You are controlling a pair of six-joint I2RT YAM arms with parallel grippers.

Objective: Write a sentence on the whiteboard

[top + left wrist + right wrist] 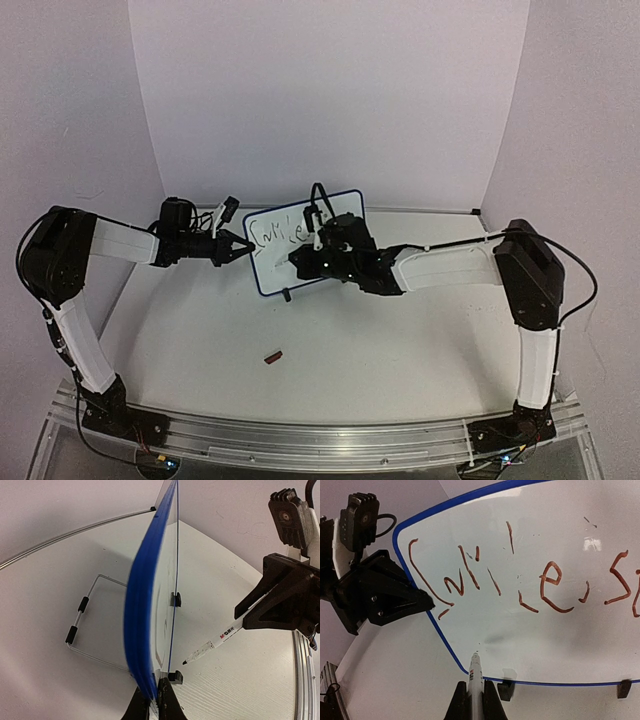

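Top external view: the whiteboard (275, 265) stands on its feet toward the far middle of the table (350, 350), its face turned to the near side. The sentence (280, 232) runs across the upper left part of the board; in the right wrist view it reads as one row of reddish-brown scrawled letters (520, 580). The left gripper (243, 248) reaches in from the left, and the left wrist view shows its fingers pinched onto the board's blue left edge. The right gripper (297, 262) hangs in front of the board, its fingers pressed around a marker (475, 680). The marker tip points at the lower left of the board, under the writing, with a small gap to the surface. A small dark red-brown object (272, 355) lies on the near table.
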